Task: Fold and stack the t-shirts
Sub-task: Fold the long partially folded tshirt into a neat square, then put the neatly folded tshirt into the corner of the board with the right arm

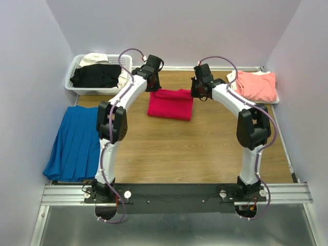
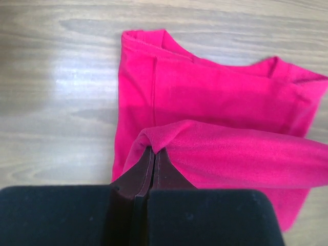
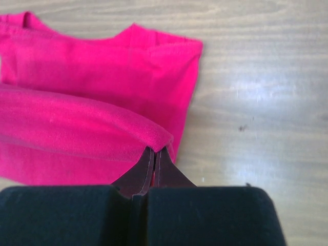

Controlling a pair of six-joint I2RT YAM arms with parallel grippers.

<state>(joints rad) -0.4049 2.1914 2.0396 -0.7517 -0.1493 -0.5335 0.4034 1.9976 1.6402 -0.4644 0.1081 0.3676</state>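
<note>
Two sets of fingers are clenched on one crimson t-shirt (image 1: 170,104): the left fingers (image 2: 138,177) pinch the left end of a raised fold, and the right fingers (image 3: 166,174) pinch its right end. The shirt lies folded at 12 o'clock on the worktop (image 1: 195,148), with bare wood toward 6 o'clock. A white lattice basket (image 1: 72,77) holding a black garment (image 1: 97,77) and a cream garment (image 1: 97,59) sits at 10 o'clock. A salmon-pink t-shirt (image 1: 256,85) is at 2 o'clock. A blue pleated cloth (image 1: 74,143) lies along the edge at 9 o'clock.

the folded t-shirt (image 1: 170,104) lies between the left gripper (image 2: 154,152) and right gripper (image 3: 154,151), its edge in both jaws, basket (image 1: 76,72) left of them, stacked t-shirts (image 1: 256,85) right.
</note>
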